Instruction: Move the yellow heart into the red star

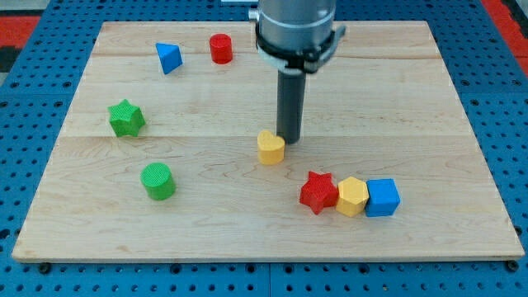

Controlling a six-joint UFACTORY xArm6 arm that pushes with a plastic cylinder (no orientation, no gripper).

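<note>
The yellow heart [270,148] lies near the middle of the wooden board. The red star [318,192] lies below and to the right of it, at the left end of a row of blocks. My tip [289,139] rests just right of and slightly above the heart, touching or nearly touching its upper right side. The dark rod rises from the tip to the arm's grey body at the view's top.
A yellow hexagon [352,196] touches the red star's right side, and a blue cube [382,197] touches the hexagon. A green star [126,118] and green cylinder [157,181] lie at the left. A blue triangle [168,58] and red cylinder [220,49] lie at the top.
</note>
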